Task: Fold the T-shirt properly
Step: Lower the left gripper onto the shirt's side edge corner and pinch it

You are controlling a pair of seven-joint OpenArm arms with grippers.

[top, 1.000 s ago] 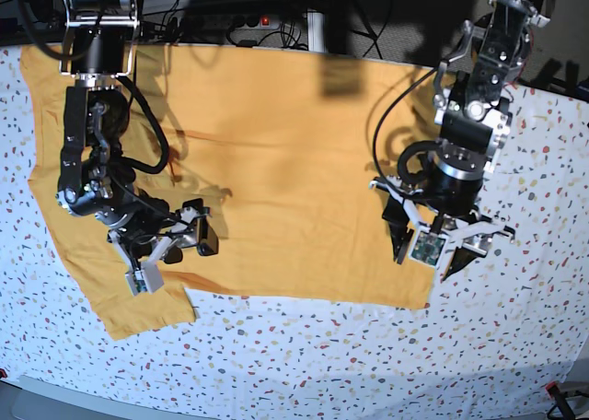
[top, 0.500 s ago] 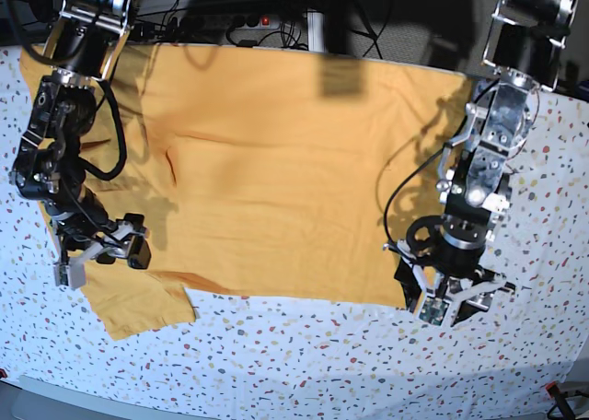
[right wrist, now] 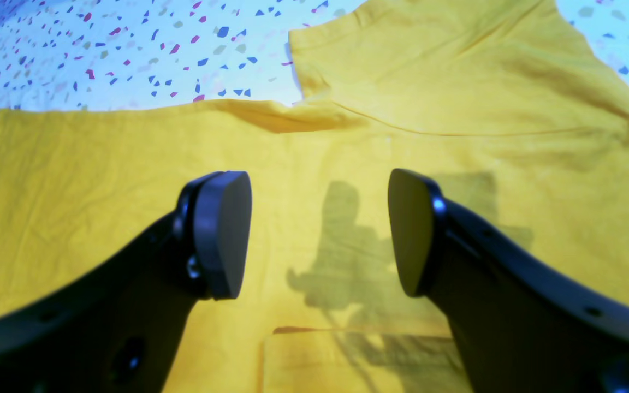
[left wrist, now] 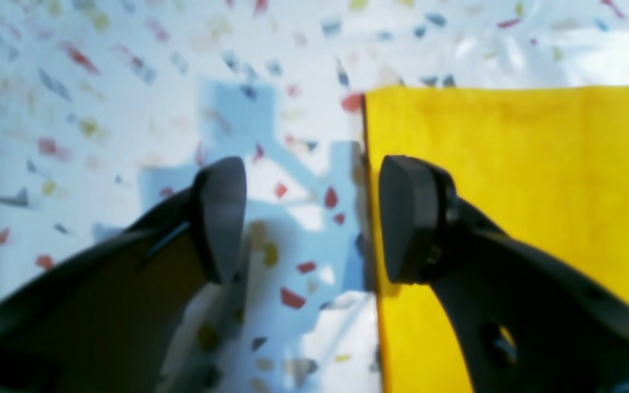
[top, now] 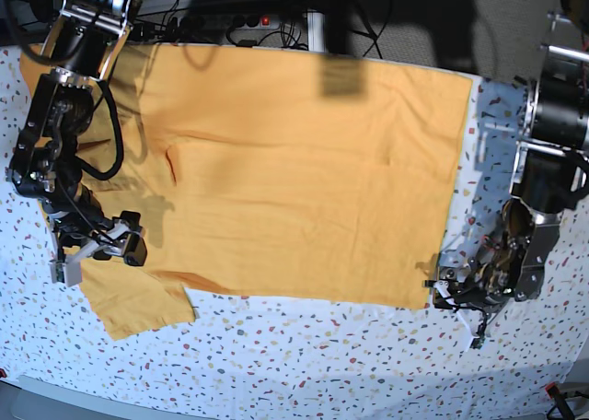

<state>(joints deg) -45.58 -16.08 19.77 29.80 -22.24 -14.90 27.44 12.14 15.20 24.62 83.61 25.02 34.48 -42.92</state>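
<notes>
- The left hand (left wrist: 306, 218) is open, its two dark fingers (left wrist: 410, 218) spread wide with nothing between them.
- It hangs low over the hem edge of the T-shirt (left wrist: 511, 180): one finger is over bare speckled table (left wrist: 101, 109), the other over the yellow cloth, and the straight cloth edge runs between them. The left wrist view is blurred, so whether either fingertip touches the surface cannot be told.
- In the base view this left hand (top: 465, 296) sits at the T-shirt's (top: 304, 180) near right corner, close to the table's right edge, with its arm rising toward the far right.
- The right hand (right wrist: 320, 234) is open as well, fingers (right wrist: 221, 234) parted and holding nothing.
- It hovers above the garment with cloth under both fingers; its shadow falls on the fabric between them. Past the fingertips lies a sleeve (right wrist: 429, 65), with a raised fold where the sleeve meets the body.
- In the base view the right hand (top: 97, 250) is at the shirt's left side, just above the near sleeve (top: 138, 305), which juts out toward the table's front edge.
- The T-shirt lies spread flat and unfolded across the white speckled table (top: 304, 355), reaching from the left edge most of the way to the right, its far side along the back edge.
- A few shallow creases mark the cloth left of centre.
- Dark cables and equipment (top: 248, 15) sit beyond the table's back edge.
</notes>
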